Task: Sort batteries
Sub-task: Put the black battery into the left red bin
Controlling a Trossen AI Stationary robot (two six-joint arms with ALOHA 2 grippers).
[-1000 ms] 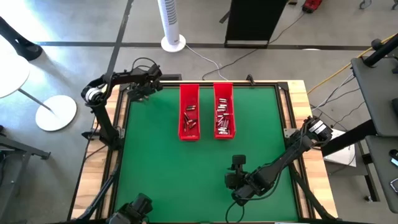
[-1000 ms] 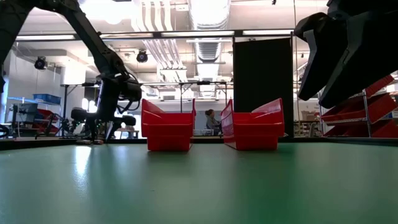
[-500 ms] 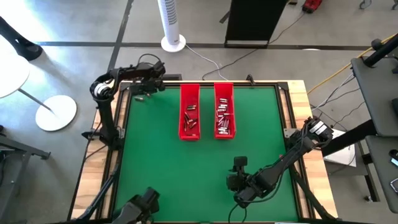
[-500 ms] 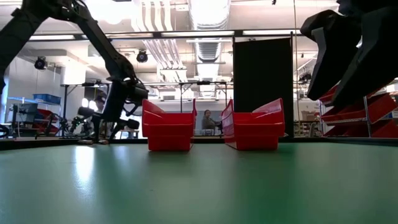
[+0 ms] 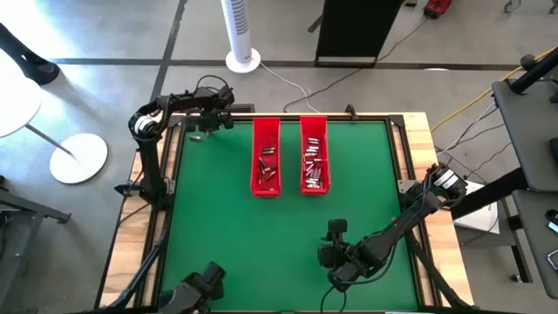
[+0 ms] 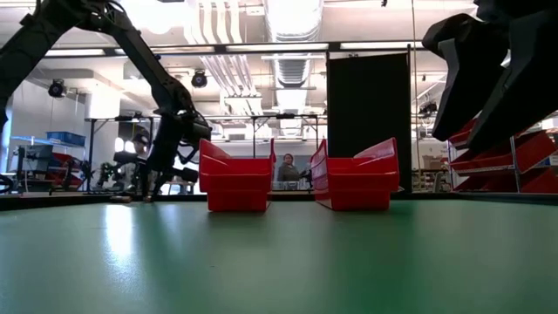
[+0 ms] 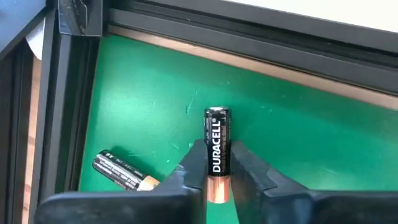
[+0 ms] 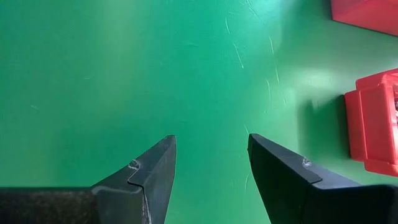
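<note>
The right gripper [image 5: 334, 228] hangs over the near part of the green desk [image 5: 218, 227], on the near side of the red trays and well apart from them. Its fingers [image 8: 146, 177] stand wide with bare green mat between them and nothing held.

Farther back, two long red trays stand side by side on the mat, close together but not touching. The left tray [image 5: 266, 158] holds a handful of small batteries [image 5: 267, 163] lying loose along its floor; the right tray [image 5: 314, 155] holds a thicker cluster of them. In the low view both trays rise from the mat with their near walls facing the camera, and a person [image 6: 289, 169] shows in the room behind, between the two trays.

Level with the trays' far ends and off to the left tray's left side, the left gripper [image 5: 212, 123] reaches to the far left corner of the desk, near the black frame along the edge. Its fingers [image 7: 194, 163] are closed narrow on a black and copper battery [image 7: 216, 149], which they pinch by its copper end so that the black end sticks out past the fingertips. A second battery [image 7: 122, 172] of the same kind lies on the mat just beside the fingers, apart from the held one and on the side away from the trays.
</note>
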